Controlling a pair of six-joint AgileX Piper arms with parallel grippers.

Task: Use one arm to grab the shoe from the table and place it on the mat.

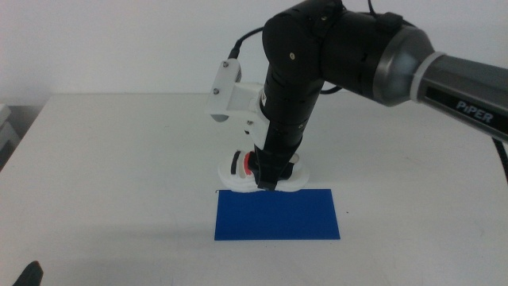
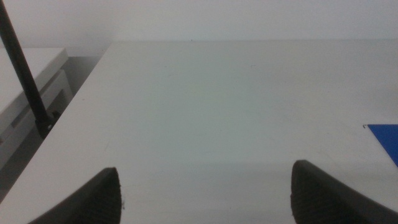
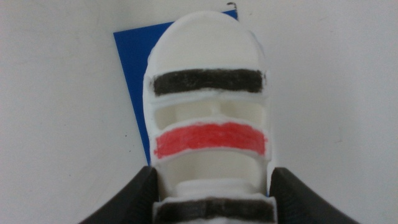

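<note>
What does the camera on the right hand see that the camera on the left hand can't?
Only the right wrist view shows the shoe, with the right gripper at its sides near the middle. Only the left wrist view shows the left gripper, open over bare table, plus the table's edge and a white cabinet beside it. Both show the white table and some of the blue mat.

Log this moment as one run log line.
right gripper: gripping shoe around its middle | shoe: held in the air over table and mat edge | left gripper: open, waiting over table
</note>
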